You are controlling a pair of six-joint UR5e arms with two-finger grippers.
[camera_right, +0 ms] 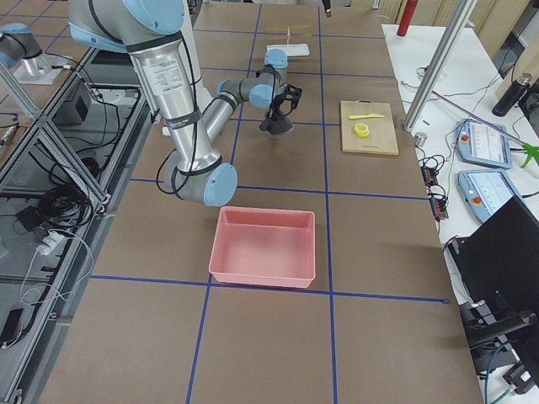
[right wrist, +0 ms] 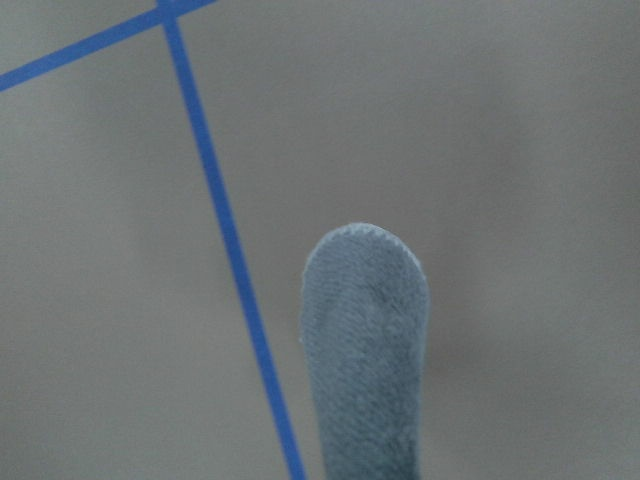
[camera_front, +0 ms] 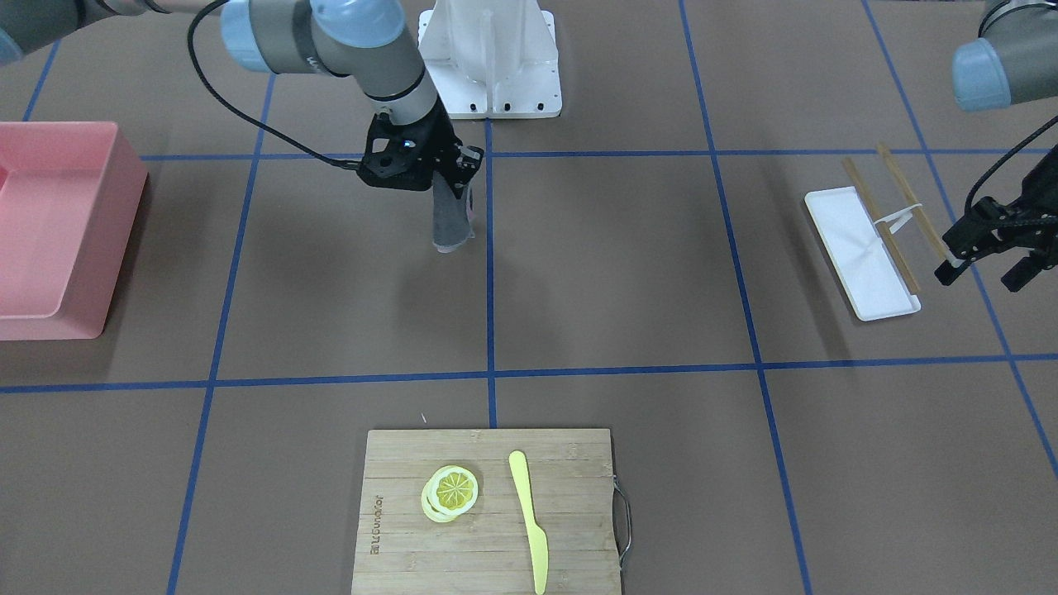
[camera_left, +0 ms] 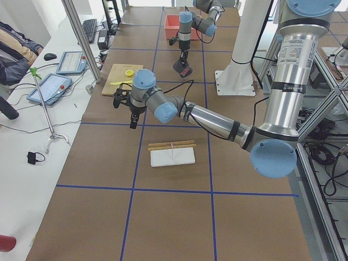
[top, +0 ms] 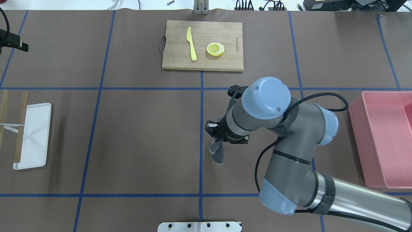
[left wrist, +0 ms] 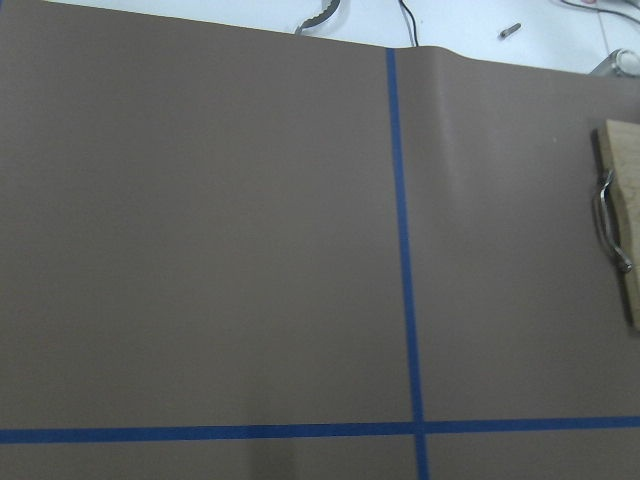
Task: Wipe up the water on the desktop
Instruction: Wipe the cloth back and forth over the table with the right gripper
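The right gripper (camera_front: 459, 175) pinches a grey cloth (camera_front: 452, 221) dangling over the tabletop (camera_front: 628, 273); lowering it to wipe looks next.

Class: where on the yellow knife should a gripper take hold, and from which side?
Take the yellow knife by its slim handle, the end nearer the robot, from straight above, closing across its width: it lies flat on the cutting board.
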